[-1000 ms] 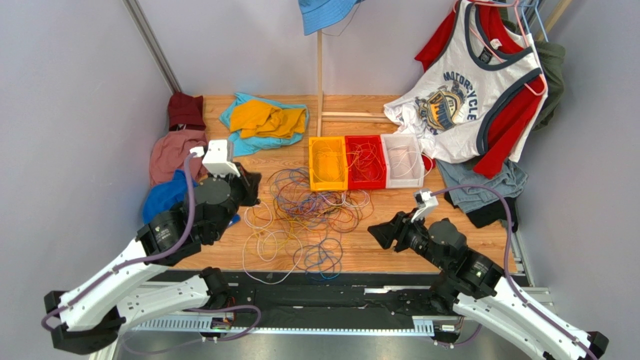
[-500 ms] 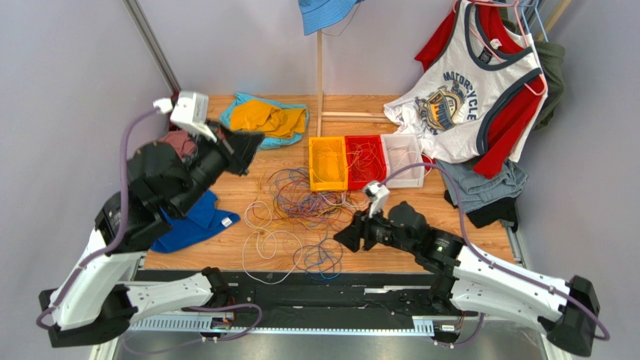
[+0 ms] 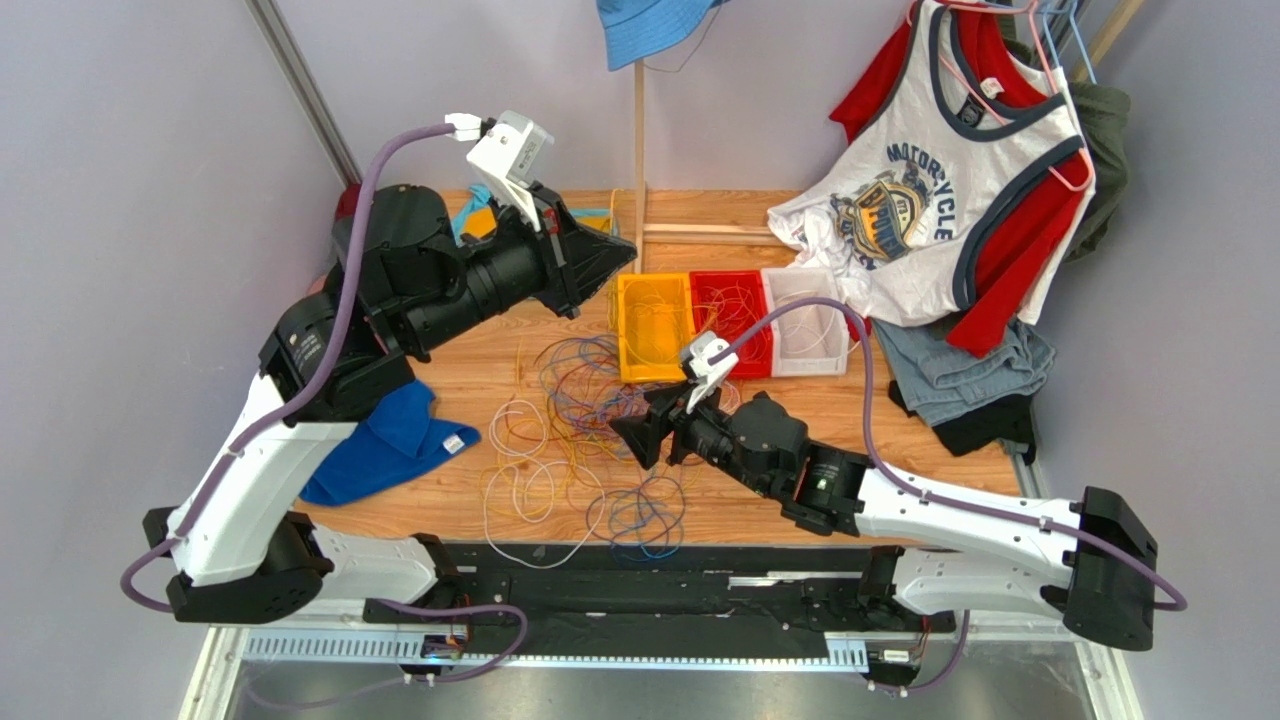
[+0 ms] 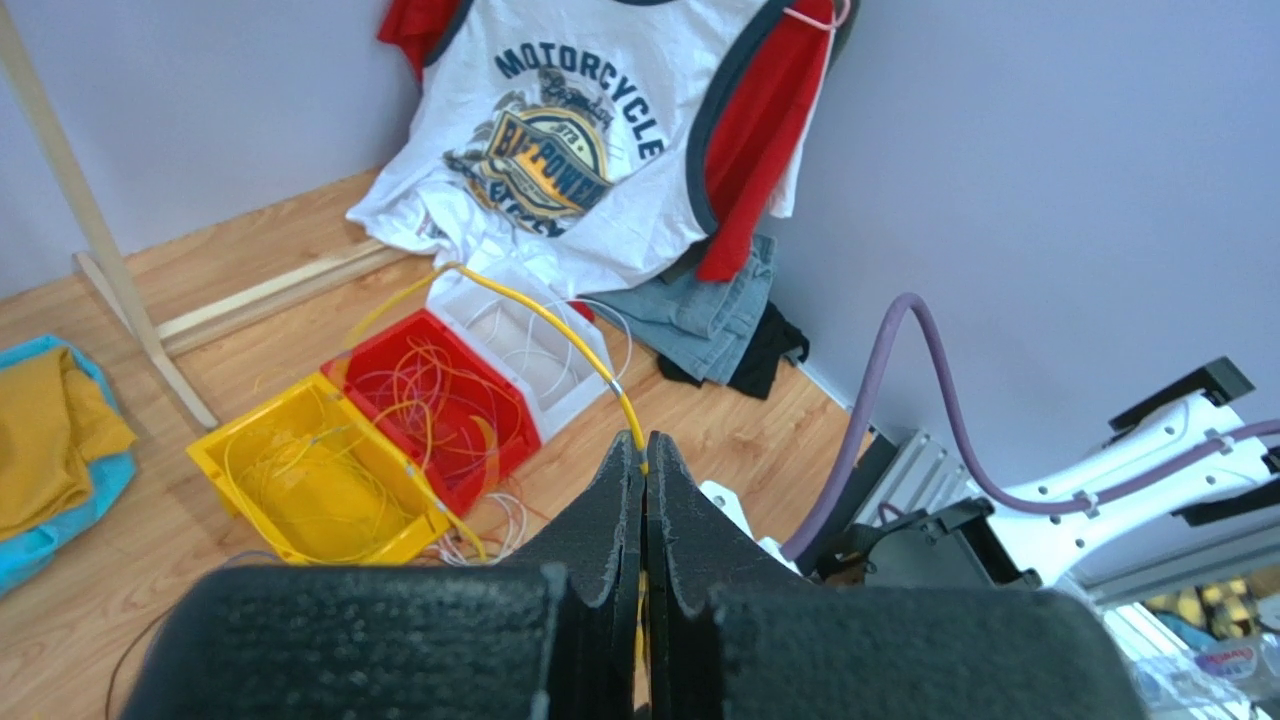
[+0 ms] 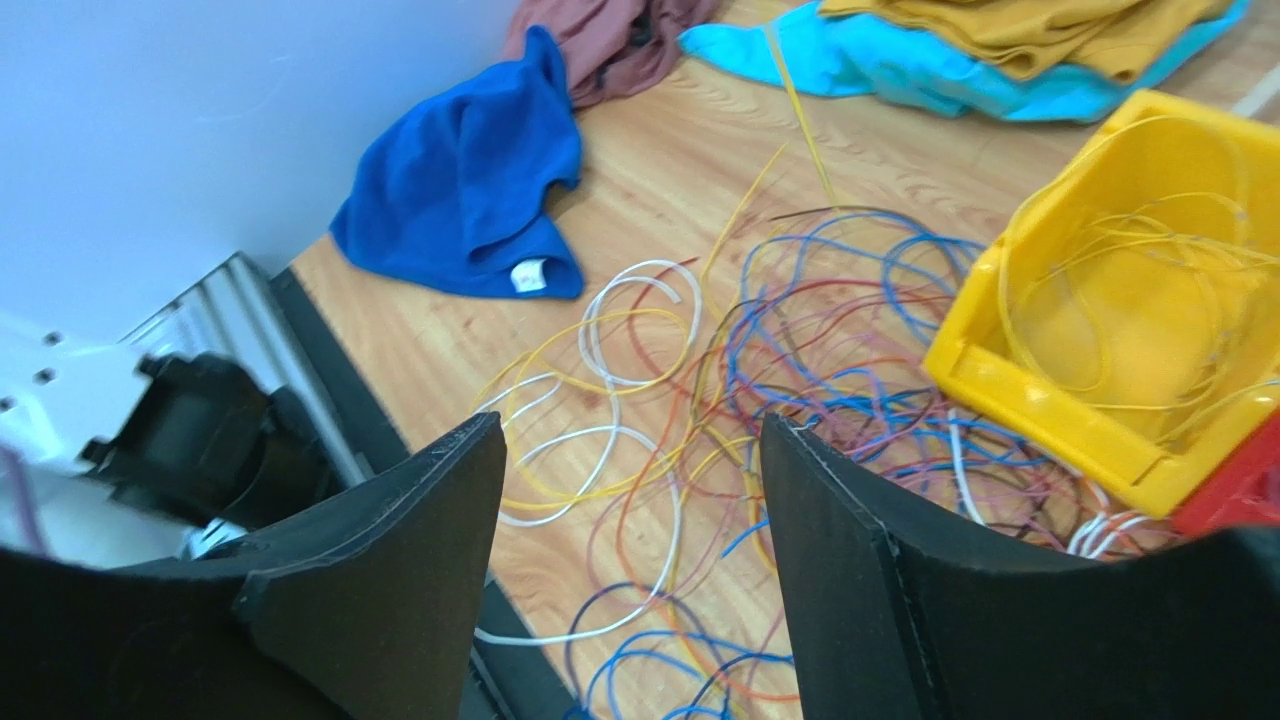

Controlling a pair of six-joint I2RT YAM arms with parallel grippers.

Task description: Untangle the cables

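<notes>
Left gripper (image 4: 646, 450) is clamped shut on a yellow cable (image 4: 531, 294) (held up high). Right gripper (image 5: 628, 428) gapes wide, empty, over the cables (image 5: 781, 345).

Bright, even light, seemingly from overhead, fills all three views. It leaves only faint, soft-edged shadows beneath the arms on the light wooden desk (image 3: 496, 353) and flat tone on the pale grey walls (image 3: 150, 180). In the wrist views the black left fingers (image 4: 609, 525) and black right fingers (image 5: 391, 600) sit close to the lens and look soft, while the background stays sharp and bends slightly toward the corners.
</notes>
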